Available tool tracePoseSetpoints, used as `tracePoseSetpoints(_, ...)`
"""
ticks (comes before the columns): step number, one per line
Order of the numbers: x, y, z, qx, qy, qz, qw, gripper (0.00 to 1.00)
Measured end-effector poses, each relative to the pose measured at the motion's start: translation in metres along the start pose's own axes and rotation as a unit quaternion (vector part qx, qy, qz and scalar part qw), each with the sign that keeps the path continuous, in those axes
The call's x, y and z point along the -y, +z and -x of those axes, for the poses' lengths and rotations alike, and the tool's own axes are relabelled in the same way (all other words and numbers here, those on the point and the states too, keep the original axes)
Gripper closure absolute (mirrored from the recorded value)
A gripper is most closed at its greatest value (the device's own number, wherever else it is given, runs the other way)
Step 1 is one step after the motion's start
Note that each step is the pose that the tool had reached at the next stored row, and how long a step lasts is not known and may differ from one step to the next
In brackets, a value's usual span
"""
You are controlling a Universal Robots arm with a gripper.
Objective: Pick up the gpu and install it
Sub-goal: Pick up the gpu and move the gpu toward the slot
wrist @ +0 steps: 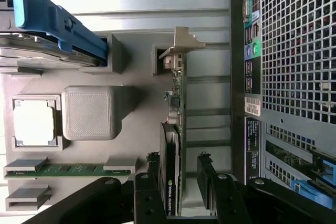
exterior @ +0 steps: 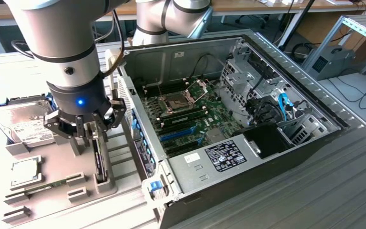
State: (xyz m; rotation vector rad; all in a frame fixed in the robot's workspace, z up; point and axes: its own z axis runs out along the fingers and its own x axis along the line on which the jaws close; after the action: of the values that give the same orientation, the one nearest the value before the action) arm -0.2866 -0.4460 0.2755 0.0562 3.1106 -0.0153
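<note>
Fingers (wrist: 207,174) apart, straddling the gpu (wrist: 169,153) standing edgewise in the grey tray (wrist: 139,129)

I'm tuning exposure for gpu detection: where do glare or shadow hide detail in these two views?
Exterior view: even light, yet the gpu reads as a dark edge-on strip under the tool; a blue lamp glows on the arm. Wrist view: the pale square chip glares white; the gpu's black face blends with the tool's dark fingers.

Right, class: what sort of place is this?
Probably a robotics lab for computer assembly: a robot arm, an open PC case, and a parts tray holding the gpu and a hard drive.
</note>
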Motion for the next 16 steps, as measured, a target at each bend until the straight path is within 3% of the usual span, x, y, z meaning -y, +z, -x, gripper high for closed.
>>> tracePoseSetpoints(16, -0.0068, 0.0179, -0.005, 0.0, 0.0, 0.0, 1.0, 0.58)
